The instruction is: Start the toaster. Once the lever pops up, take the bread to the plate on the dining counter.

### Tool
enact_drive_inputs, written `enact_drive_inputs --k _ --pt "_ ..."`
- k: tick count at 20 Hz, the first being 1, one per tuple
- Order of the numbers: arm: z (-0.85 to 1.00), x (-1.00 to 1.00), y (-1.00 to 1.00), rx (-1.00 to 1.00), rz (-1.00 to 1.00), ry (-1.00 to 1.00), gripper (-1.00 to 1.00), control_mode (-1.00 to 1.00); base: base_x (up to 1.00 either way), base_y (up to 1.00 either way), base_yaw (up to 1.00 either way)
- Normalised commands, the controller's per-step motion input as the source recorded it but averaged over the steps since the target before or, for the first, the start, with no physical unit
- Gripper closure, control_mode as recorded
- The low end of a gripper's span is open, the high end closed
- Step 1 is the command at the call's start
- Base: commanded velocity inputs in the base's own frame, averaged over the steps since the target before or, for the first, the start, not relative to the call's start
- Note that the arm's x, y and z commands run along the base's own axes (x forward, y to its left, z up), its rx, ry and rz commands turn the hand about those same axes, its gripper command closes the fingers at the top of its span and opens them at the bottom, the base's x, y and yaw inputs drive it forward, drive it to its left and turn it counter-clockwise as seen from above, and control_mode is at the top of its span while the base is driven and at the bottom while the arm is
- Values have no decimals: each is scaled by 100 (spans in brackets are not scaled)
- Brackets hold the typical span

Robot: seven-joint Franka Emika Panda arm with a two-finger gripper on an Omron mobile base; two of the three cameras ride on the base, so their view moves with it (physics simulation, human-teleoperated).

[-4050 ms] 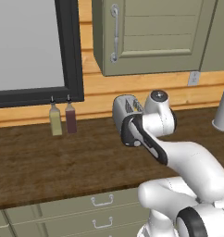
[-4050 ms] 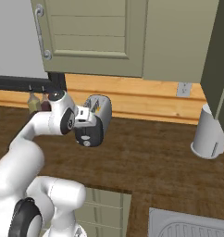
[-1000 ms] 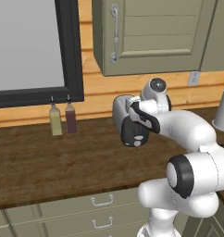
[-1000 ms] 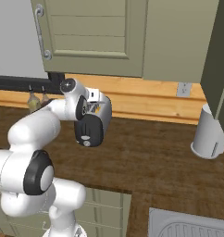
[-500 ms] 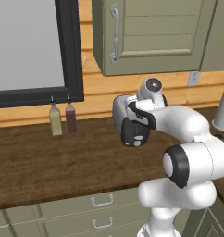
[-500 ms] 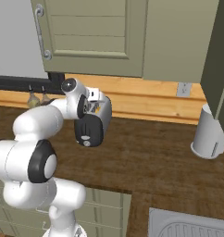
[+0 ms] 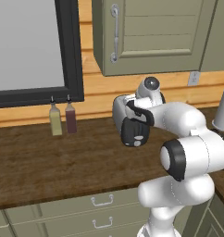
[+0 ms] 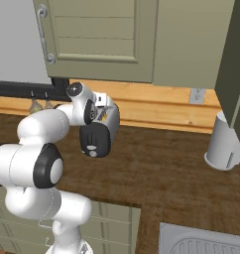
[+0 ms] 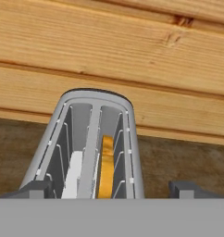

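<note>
The silver-white toaster [image 7: 119,111] stands on the brown counter against the wood-plank wall, its black end face and pale knob [image 8: 93,153] turned toward me. My gripper [image 9: 110,190] hovers just above its slots, open, with dark fingertips [image 9: 36,188] wide on either side and nothing between them. In the hand view the bread [image 9: 74,173], a golden-brown slice [image 9: 106,165], sits in the right slot. My hand [image 8: 100,108] hides part of the toaster's top in both base views. The plate and the dining counter are out of view.
Two small bottles [image 7: 55,121] stand at the wall left of the toaster. A pale grey canister [image 8: 222,142] stands to the right. A green wall cabinet [image 7: 155,32] hangs low overhead. A sink drainboard [image 8: 201,242] lies at the near right.
The gripper's fingers have spread from shut to wide open above the toaster. The hand has barely shifted and the toaster has stayed put.
</note>
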Motion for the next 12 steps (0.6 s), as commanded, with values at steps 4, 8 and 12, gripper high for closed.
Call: enact_drive_inputs --k 4,8,12 --pt "0 0 0 0 0 0 -100 -100 0 0 0" --pt "0 0 0 0 0 0 -100 -100 0 0 0" --pt "0 0 0 0 0 0 -100 -100 0 0 0"
